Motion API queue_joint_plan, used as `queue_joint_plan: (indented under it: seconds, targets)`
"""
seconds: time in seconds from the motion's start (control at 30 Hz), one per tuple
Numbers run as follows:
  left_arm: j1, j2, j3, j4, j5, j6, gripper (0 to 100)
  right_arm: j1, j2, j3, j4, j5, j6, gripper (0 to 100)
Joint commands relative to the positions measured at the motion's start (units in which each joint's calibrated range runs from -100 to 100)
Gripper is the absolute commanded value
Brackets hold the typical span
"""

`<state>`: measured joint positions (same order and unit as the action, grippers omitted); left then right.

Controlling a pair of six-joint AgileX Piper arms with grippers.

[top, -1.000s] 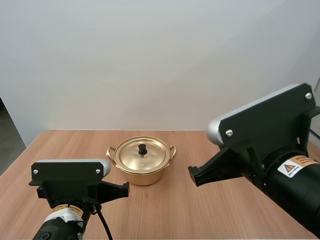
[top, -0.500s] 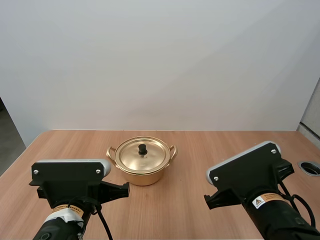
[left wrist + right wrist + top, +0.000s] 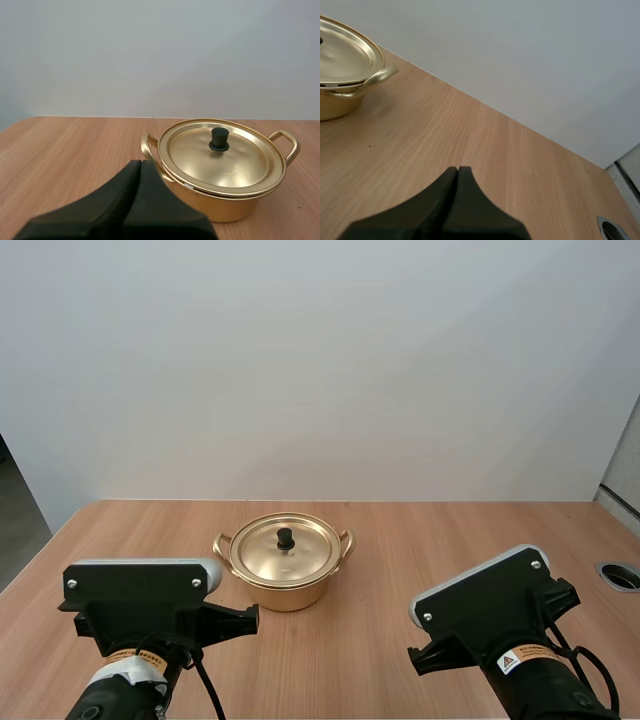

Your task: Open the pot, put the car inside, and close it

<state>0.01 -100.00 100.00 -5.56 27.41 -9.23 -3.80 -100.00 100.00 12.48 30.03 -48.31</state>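
A golden pot (image 3: 285,585) with two side handles stands mid-table, its lid (image 3: 285,550) on, black knob (image 3: 285,537) upright. In the left wrist view the pot (image 3: 225,200) and its lid (image 3: 222,157) sit just beyond my left gripper (image 3: 140,163), whose fingers lie together as one dark wedge, shut on nothing. In the high view the left gripper (image 3: 250,618) is low at the pot's near left. My right gripper (image 3: 458,170) is also shut and empty, above bare wood to the right of the pot (image 3: 340,92). Its arm (image 3: 495,625) sits at the near right.
The wooden table (image 3: 380,540) stretches around the pot, with a white wall behind. A round metal-rimmed hole (image 3: 620,575) sits at the table's right edge, also seen as a hole (image 3: 615,230) beyond the right gripper.
My right arm has dropped and drawn back toward the near right edge, away from the pot. The left arm and the pot have not moved.
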Motion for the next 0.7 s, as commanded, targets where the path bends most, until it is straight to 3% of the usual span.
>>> queue_joint_plan:
  seconds: [0.0, 0.53, 0.67]
  targets:
    - [0.03, 0.00, 0.00, 0.01, -0.07, 0.03, 0, 0.04, 0.00, 0.00, 0.05, 0.04, -0.04, 0]
    - [0.03, 0.00, 0.00, 0.01, -0.07, 0.03, 0, 0.04, 0.00, 0.00, -0.19, 0.36, -0.04, 0]
    - [0.03, 0.00, 0.00, 0.01, -0.07, 0.03, 0, 0.04, 0.00, 0.00, -3.18, 1.16, -0.04, 0]
